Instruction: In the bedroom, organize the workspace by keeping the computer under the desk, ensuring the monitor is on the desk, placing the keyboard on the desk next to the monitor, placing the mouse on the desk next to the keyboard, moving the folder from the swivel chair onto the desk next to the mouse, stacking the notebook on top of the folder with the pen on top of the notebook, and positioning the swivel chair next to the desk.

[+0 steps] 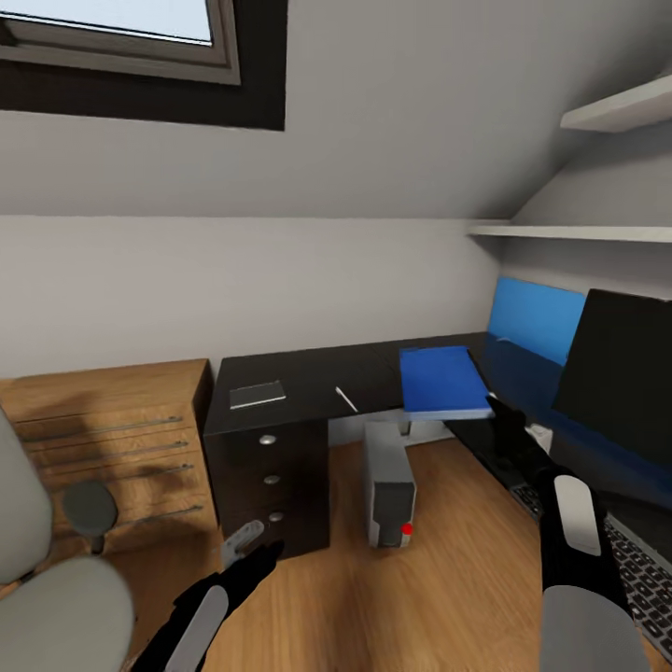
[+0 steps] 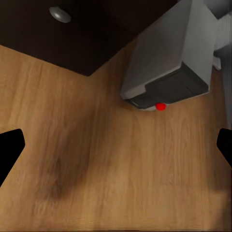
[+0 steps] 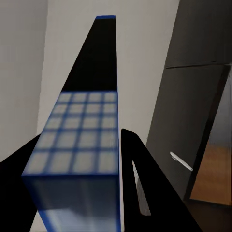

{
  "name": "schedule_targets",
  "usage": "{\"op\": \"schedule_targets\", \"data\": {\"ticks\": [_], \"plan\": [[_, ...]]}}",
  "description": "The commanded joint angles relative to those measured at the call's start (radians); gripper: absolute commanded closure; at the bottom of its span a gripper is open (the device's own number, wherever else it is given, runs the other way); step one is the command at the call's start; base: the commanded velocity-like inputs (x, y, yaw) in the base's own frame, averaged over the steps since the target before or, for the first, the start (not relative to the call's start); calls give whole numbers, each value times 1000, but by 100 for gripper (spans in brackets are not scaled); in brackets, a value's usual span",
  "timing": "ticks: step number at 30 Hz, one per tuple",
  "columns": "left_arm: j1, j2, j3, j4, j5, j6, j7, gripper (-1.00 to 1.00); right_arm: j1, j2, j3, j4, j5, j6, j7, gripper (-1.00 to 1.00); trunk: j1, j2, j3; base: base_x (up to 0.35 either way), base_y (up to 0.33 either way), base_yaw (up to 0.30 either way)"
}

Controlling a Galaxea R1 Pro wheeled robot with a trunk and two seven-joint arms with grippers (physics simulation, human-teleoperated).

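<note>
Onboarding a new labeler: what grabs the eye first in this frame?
The bright blue folder, held at its near edge by the right gripper over the corner of the black desk; the right wrist view shows its fingers closed on it. Next, the grey computer with its red dot, standing on the wood floor under the desk. The dark monitor fills the desk's right wing.

Computer (image 2: 170, 58) (red dot) on floor (image 2: 96, 164)
</note>
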Motion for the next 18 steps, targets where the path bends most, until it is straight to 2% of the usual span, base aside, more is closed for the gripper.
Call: {"op": "schedule_targets", "data": {"ticks": [1,5,9,13,18], "plan": [[-1,0,-2,1,11,2,9,-100,-2,1,-4,5,0,7,3,100,-4,7,2,0,0,-299],[8,2,4,8,22,4,6,-100,-3,1,-5,31,1,3,3,100,-19,35,15,0,0,-299],[35,21,9,9,95,5,7,-100,-3,4,3,48,2,-2,-18,100,-19,35,14,0,0,-194],[45,33,13,22,113,5,8,-100,-3,5,8,51,2,-4,-32,100,-19,35,14,87,0,-50],[49,38,16,31,120,5,8,-100,-3,5,27,52,3,-4,-37,100,-19,35,13,274,0,-12]]}}
